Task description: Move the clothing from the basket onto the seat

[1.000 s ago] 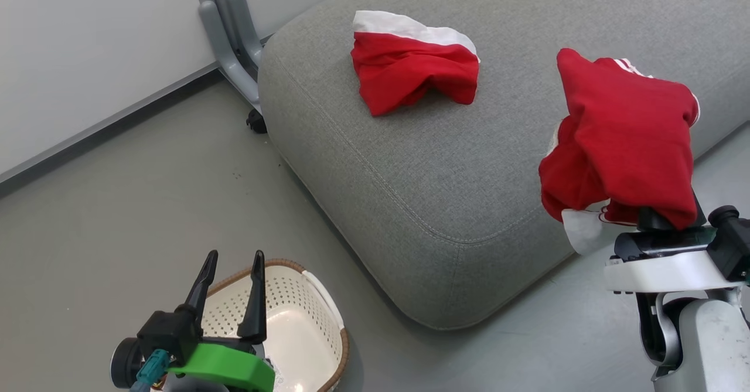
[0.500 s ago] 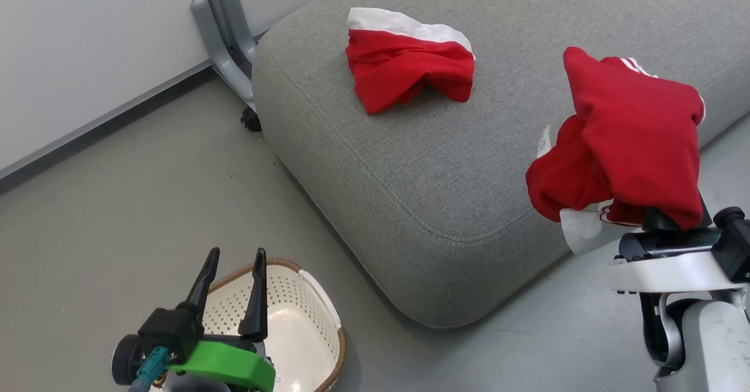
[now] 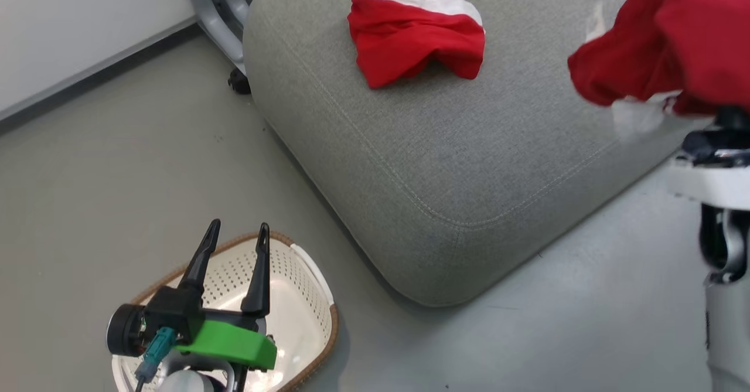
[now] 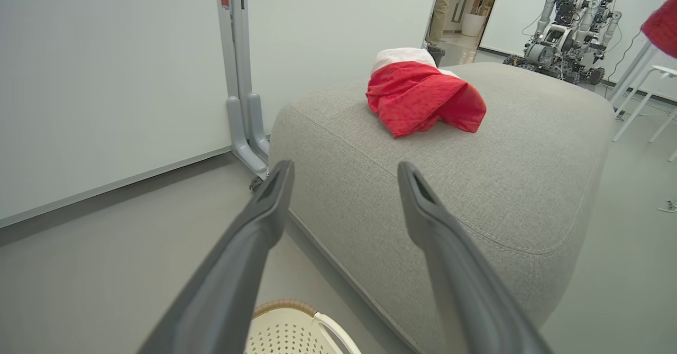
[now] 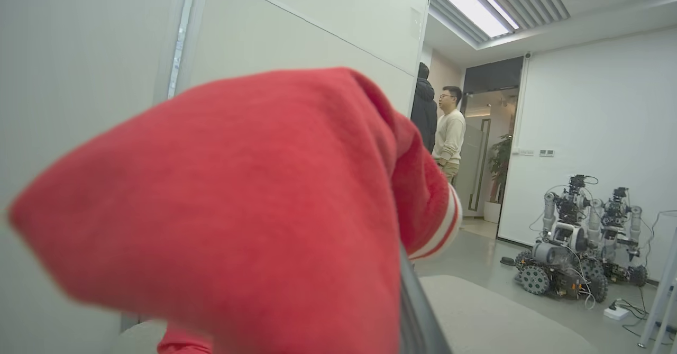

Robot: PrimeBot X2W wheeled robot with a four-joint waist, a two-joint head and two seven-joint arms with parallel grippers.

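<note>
Two garments: first garment point(image 3: 416, 46) on seat point(image 3: 469, 163) at twelve o'clock; second garment point(image 3: 674, 46) draping right gripper point(image 3: 718, 143) at two, jaws untellable; left gripper point(image 3: 239, 225) over basket point(image 3: 304, 280) at seven, jaws apart.

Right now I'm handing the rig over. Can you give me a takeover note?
Left pincer: open and empty, above the basket.
Right pincer: shut on the second garment, held up off the seat; the fabric drapes over its fingers.
Done: the first garment lies on the seat. No clothing shows in the basket.
Left: lower the second garment onto the seat and release it.
</note>
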